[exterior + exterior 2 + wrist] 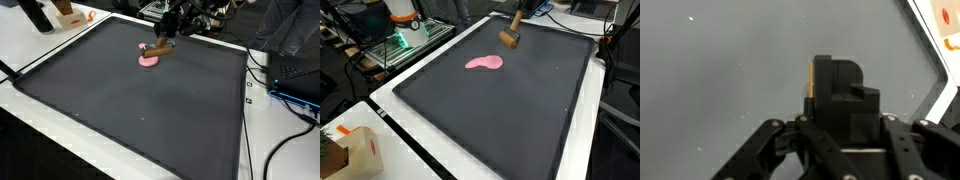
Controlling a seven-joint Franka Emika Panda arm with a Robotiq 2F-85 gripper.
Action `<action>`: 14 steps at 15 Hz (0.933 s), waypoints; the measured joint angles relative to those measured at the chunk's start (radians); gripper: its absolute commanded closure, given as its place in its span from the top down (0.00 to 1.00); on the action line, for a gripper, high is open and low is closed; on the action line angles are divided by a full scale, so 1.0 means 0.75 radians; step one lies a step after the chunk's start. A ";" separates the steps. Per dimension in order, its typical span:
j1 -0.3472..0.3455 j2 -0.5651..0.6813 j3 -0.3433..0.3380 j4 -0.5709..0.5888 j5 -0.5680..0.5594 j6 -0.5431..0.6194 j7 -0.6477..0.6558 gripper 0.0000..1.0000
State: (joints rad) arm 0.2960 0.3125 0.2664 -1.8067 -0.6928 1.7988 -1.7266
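Dark matting point(150, 110) covers the white counter point(385, 92). The hand point(165, 40) is at the far edge of the matting, clamped on a brown roller point(509, 39). The wrist view shows the roller point(840, 85) seated between the fingers. A flat pink piece point(485, 63) lies on the matting near the roller; contact between them cannot be confirmed. The roller appears rigid, light and probably wooden, with a round drum and handle. Grip across two opposite sides of the handle near mid-length. Smooth sides may slip under a light grip.
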 measured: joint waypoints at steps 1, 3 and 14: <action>0.004 0.009 0.003 -0.004 -0.005 0.000 -0.016 0.24; 0.008 0.026 0.009 -0.006 -0.006 0.000 -0.040 0.24; 0.021 0.091 0.028 -0.006 -0.006 0.000 -0.114 0.24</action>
State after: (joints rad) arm 0.3114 0.3809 0.2875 -1.8111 -0.6971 1.7989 -1.8124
